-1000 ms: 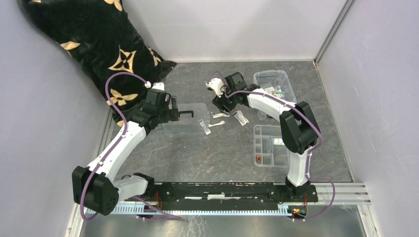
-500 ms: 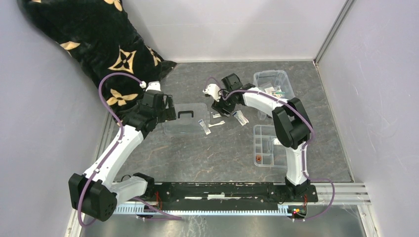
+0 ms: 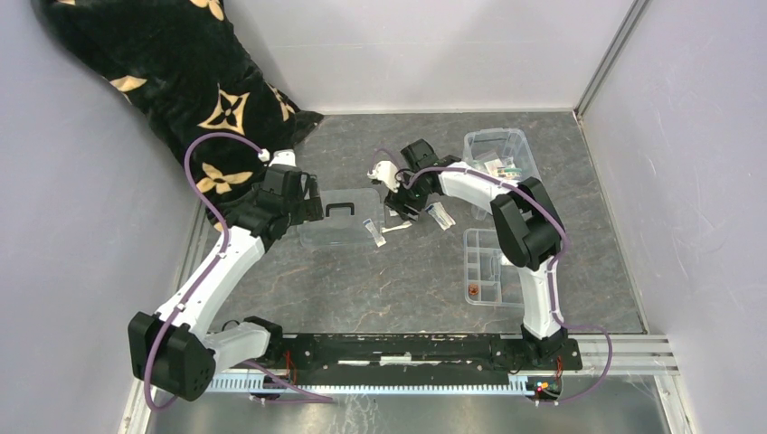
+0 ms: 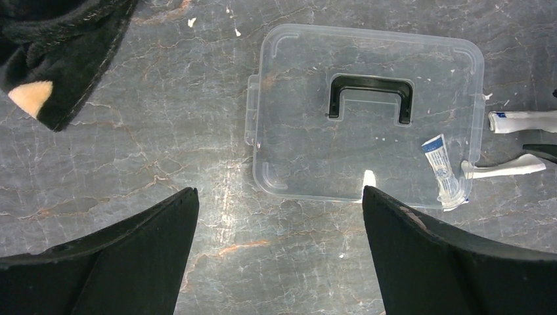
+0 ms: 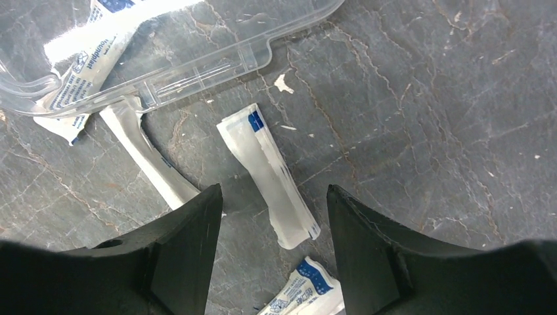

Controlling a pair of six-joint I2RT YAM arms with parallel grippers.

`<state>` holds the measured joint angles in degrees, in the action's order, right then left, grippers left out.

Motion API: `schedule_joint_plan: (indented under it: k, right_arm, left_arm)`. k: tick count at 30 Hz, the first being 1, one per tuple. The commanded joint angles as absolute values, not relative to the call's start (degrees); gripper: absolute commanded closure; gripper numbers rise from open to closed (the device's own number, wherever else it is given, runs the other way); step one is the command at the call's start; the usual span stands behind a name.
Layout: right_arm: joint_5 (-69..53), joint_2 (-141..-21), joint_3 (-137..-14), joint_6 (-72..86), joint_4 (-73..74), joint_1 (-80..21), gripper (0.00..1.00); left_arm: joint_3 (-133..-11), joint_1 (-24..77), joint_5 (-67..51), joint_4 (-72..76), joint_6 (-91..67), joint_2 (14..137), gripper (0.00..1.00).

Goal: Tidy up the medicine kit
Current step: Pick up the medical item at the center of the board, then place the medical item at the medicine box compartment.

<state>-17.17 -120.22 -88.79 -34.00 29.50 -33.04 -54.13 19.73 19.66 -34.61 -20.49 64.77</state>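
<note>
I hold my right gripper [image 5: 270, 197], partly open and empty, directly over a sachet [image 5: 268, 172] whose long axis slants along the jaw gap, while the left gripper [image 4: 279, 193] gapes wide above the lid [image 4: 295, 151] and the medicine kit [image 3: 500, 149] sits back-right.

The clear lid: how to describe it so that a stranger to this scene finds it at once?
Start at the black patterned cloth, far left. Right of its lower end, the lid lies flat on the table. Unlike the small white sachets beside it, it is clear and carries a black handle.
</note>
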Motion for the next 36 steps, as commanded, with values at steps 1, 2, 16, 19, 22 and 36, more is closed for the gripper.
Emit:
schedule_joint_plan:
  k: [1,2,16,19,22,36]
  right_arm:
    - [-17.86,-121.36,-89.78,-35.03,29.80,-33.81,0.34]
    - [-17.59,-121.60,-89.69,-34.79,29.75,-33.88,0.35]
    - [-13.30,-118.54,-83.59,-25.57,23.67,-34.12,0.56]
    - [-13.47,-116.97,-82.25,-22.86,22.09,-34.13,0.62]
    - [-13.31,-115.54,-81.65,-19.84,21.20,-34.14,0.69]
    - [-6.85,-105.90,-74.09,-8.81,19.24,-34.03,0.75]
  left_arm:
    - [-54.36,19.64,20.79,-33.31,-18.90,65.28,0.00]
    - [-54.39,19.66,20.67,-33.32,-18.90,65.30,0.00]
    - [-54.49,19.68,20.30,-33.32,-18.72,65.82,0.00]
    - [-54.52,19.68,20.23,-33.37,-18.74,65.79,0.00]
    - [-54.49,19.67,20.13,-33.31,-18.75,65.83,0.00]
    - [-54.66,19.68,19.62,-33.31,-18.63,65.92,0.00]
